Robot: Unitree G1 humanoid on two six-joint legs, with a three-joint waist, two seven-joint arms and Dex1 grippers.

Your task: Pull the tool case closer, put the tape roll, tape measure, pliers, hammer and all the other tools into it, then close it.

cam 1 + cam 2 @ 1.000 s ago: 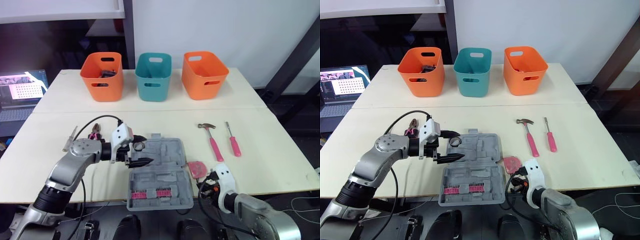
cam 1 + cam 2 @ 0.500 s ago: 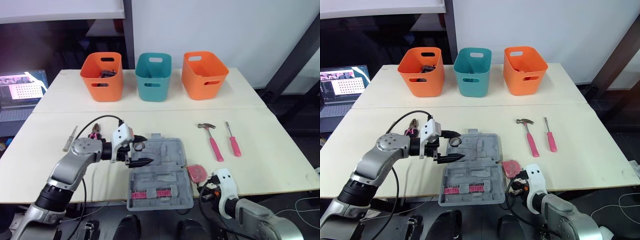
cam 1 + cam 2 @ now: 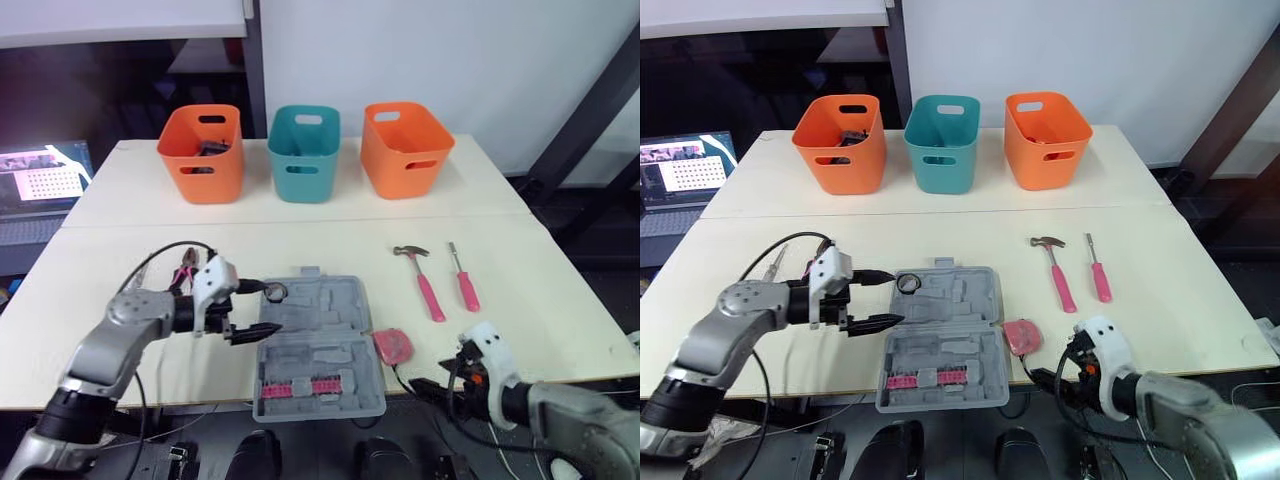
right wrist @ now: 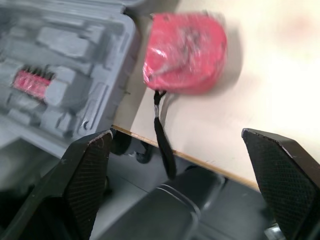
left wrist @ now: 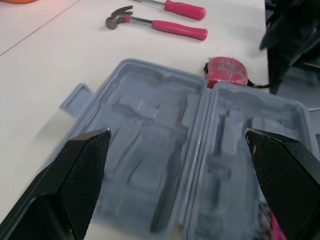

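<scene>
left tool (image 5: 176,132) and right tool (image 4: 176,134) both splayed wide, empty; pliers (image 3: 187,269) partly hidden behind the left arm (image 3: 110,345)

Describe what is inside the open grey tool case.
A pink row of small pieces lies in the near half of the case; a dark ring sits at the far left corner. Other moulded slots look empty. Nothing covers the inside.

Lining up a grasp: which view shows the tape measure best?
Right wrist view: the tape measure is close up, strap hanging over the table edge. Eye views show it small beside the tool case; left wrist view, farther off.
</scene>
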